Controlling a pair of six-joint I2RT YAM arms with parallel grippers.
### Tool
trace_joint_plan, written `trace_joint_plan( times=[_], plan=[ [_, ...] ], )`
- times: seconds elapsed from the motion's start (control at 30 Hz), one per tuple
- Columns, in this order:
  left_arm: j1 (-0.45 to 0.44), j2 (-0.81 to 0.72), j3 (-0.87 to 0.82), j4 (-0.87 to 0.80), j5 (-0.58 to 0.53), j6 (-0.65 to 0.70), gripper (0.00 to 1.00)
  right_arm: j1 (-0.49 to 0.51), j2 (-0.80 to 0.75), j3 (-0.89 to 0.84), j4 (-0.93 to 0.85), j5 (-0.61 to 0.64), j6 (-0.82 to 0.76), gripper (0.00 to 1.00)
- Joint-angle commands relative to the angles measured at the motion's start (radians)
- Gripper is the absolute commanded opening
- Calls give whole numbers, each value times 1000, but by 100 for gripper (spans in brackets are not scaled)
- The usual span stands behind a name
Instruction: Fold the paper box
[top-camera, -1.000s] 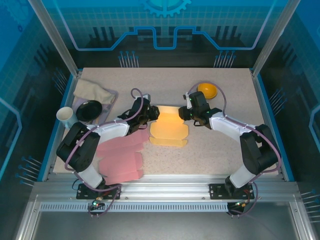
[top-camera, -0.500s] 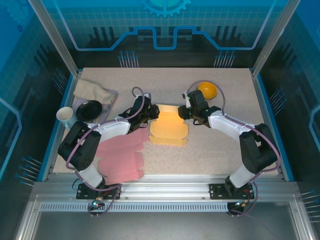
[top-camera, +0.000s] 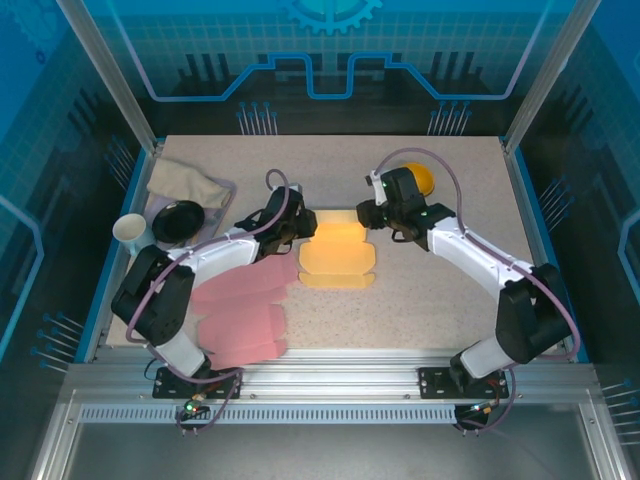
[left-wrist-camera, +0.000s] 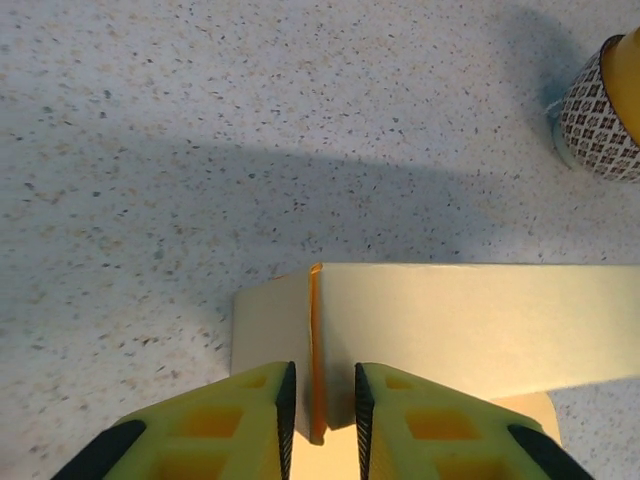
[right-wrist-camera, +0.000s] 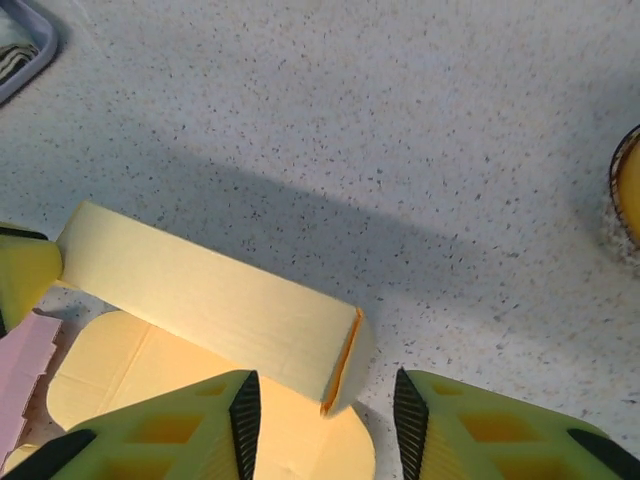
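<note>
So far done: the back wall of the paper box is standing upright, and a short end tab is bending round its left corner.
Left to do: the front flap and the side panels are lying flat on the table, so by my judgement most of the folding is waiting to be done.
Box position: it is sitting mid-table between the two arms, with a pink sheet lying just beside it on the left.
Box look: thin pale yellow card is glowing orange along the corner creases, and rounded tabs are showing at the edges of the flat base.
Left claw: its fingers are standing slightly apart, straddling the left corner crease of the raised wall without squeezing it.
Right claw: its fingers are standing spread wide, with the wall's right corner sitting below their tips and touching neither, as far as I can tell.
</note>
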Motion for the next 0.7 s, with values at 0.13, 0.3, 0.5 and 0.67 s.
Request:
trace_joint_plan(
  times=[0.13, 0.3, 0.5, 0.67],
  plan=[
    [11, -164, 4, -128, -68, 33, 34, 0, -43, 81, -101, -9, -164, 44],
    [11, -271, -45, -204, -49, -7, 38, 34, 42, 175, -156, -145, -419, 46],
    [10, -372, -217, -231, 44, -101, 37, 82, 226, 362, -306, -205, -706, 46],
    [10, -428, -326, -231, 66, -132, 38, 142, 309, 368, -284, -119, -965, 48]
  ],
)
